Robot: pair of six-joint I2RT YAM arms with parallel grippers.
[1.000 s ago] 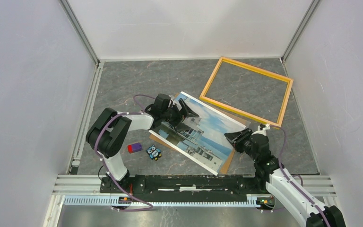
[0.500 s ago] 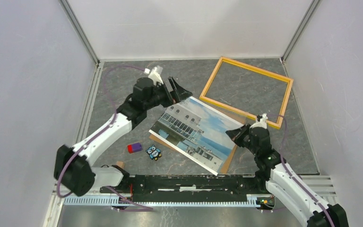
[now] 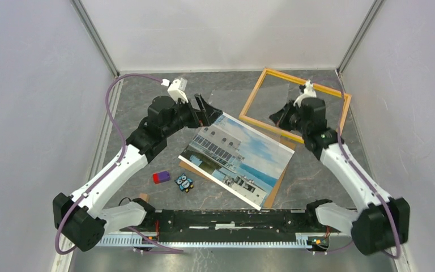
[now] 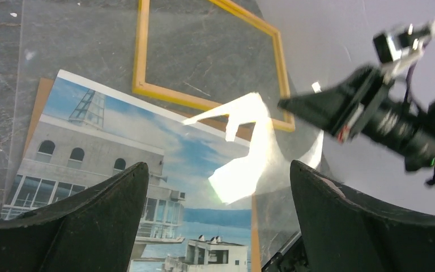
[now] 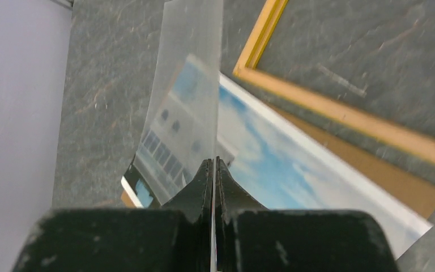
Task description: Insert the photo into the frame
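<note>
Progress looks slight from my seat. The photo [image 3: 238,156] lies face up on a brown backing panel [image 3: 276,190] on the counter [image 3: 147,96], in the middle and nearer me than the frame [image 3: 254,94]. The frame sits flat at the far right with bare counter showing through it, so I judge the insertion itself not yet done. Nearest the arm bases, left of the photo, a purple block [image 3: 160,177] and a penguin toy [image 3: 184,182] sit clear of the path. Further out, my left fingers [image 4: 107,204] are spread wide with nothing between them, hovering by the photo's far left corner. My right fingers [image 5: 201,187] are pinched tight on a clear sheet [image 5: 187,102], raised between photo and frame. I'd reckon that sheet is the obstacle, needing seating or parking first.
</note>
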